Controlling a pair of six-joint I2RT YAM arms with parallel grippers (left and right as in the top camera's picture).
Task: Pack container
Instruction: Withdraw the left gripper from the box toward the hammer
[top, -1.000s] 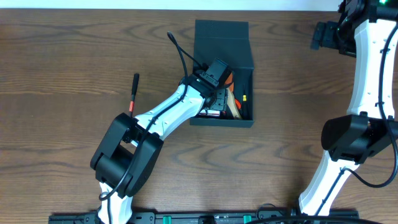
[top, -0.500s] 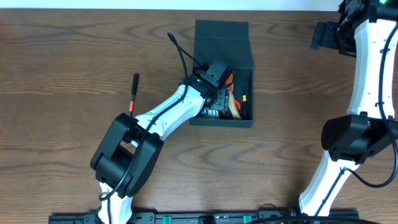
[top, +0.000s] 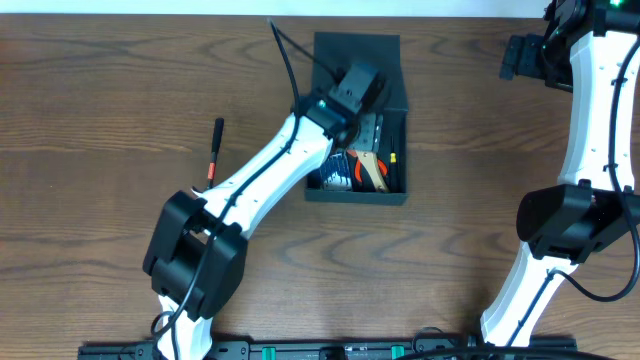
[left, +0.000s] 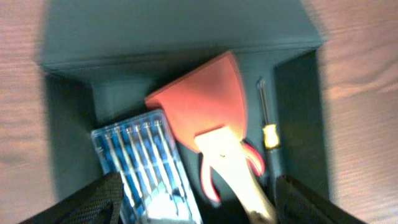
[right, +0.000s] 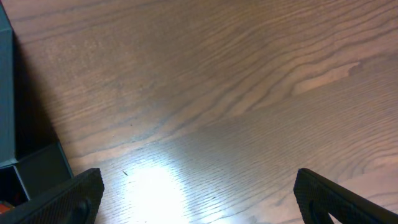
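The dark teal-grey container (top: 396, 190) stands at the table's middle with its lid flap (top: 357, 58) laid back. In the left wrist view the container (left: 68, 93) holds a blue screwdriver case (left: 140, 162), an orange scraper (left: 208, 106) with a pale handle, red-handled pliers (left: 208, 183) and a small yellow-handled screwdriver (left: 269, 134). My left gripper (top: 366, 100) (left: 199, 211) hangs open above the container's far half, nothing between its fingers (left: 93, 202). Far off to the right, my right gripper (top: 515, 57) (right: 199, 205) stands open over bare wood.
A black and red stick-like tool (top: 213, 152) lies on the table left of the container, beside the left arm. One corner of the container (right: 6, 93) shows at the left edge of the right wrist view.
My left gripper has lifted and moved from the container's near half toward the lid, uncovering the tools inside. The right arm has not moved.
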